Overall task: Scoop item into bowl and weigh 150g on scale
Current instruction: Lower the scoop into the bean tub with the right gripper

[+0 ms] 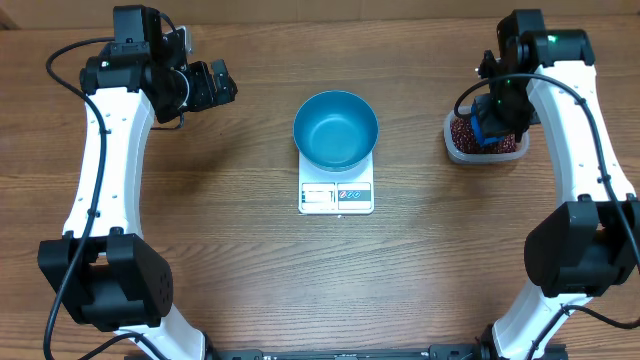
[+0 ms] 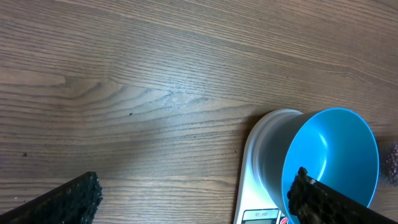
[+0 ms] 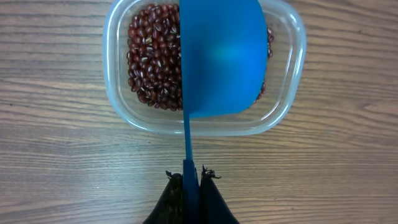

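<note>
Right gripper (image 3: 189,179) is the one in play, jaws pinched tight on the thin handle of the small blue scoop (image 3: 224,59), and that handle runs straight out from the fingers across the near wall of the clear plastic tub (image 3: 292,93). The scoop's cup hangs over the tub, covering its right half, with the red-brown beans (image 3: 152,56) heaped just beside and under it. From the wrist view I can't tell whether the cup touches the heap or carries anything. The blue bowl (image 1: 335,128) sits on the white scale (image 1: 336,195) at mid-table, and looks empty from overhead. Here's the line that matters: the bowl lies well apart from the tub, off to the right arm's left, so a loaded scoop would have to travel sideways and level across bare wooden table (image 1: 250,250). The left gripper (image 1: 215,85) hovers on the bowl's left side, jaws spread wide and holding nothing. The right arm is plainly the nearer one to the beans.
</note>
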{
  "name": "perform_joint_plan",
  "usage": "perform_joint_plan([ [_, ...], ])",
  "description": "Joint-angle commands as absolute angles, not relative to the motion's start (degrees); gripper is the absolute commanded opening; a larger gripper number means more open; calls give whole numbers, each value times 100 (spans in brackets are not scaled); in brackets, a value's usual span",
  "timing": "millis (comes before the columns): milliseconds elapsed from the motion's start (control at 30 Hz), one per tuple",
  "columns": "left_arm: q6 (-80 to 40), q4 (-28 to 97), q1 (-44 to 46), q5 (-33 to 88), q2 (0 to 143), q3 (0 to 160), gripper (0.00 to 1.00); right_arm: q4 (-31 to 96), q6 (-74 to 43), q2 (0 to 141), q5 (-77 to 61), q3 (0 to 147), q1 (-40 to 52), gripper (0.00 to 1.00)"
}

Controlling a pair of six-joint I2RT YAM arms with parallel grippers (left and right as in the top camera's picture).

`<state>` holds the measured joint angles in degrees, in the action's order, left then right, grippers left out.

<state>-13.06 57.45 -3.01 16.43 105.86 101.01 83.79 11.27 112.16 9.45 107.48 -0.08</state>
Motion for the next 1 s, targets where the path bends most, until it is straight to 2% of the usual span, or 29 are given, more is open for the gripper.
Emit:
perform_joint_plan([
  [0, -1155, 5741, -287, 1588, 10414, 10217, 100, 8296, 1057, 11264, 1048, 10615, -51, 9],
  [100, -1155, 5739, -287, 1590, 10414, 10217, 100, 8294, 1055, 11264, 1044, 10613, -51, 10],
  [200, -1157, 5739, -287, 1588, 10414, 10217, 100, 8235, 1052, 11264, 1044, 10613, -51, 18],
  [233, -1155, 5739, -287, 1588, 10414, 10217, 100, 8215, 1052, 11264, 1044, 10613, -51, 41],
  [333, -1157, 5739, -287, 1588, 10414, 10217, 100, 8189, 1052, 11264, 1046, 10615, -49, 64],
  [367, -1157, 5739, -287, 1588, 10414, 10217, 99, 8162, 864, 11253, 1050, 10672, -51, 75],
  [600, -1155, 5739, -287, 1588, 10414, 10217, 99, 8591, 95, 10833, 1024, 11620, -51, 80],
  [833, -1157, 5739, -287, 1588, 10414, 10217, 100, 9080, -497, 10477, 1048, 11629, -132, 79],
  [967, -1157, 5739, -287, 1588, 10414, 10217, 100, 8851, -626, 10479, 1024, 11303, -401, 79],
])
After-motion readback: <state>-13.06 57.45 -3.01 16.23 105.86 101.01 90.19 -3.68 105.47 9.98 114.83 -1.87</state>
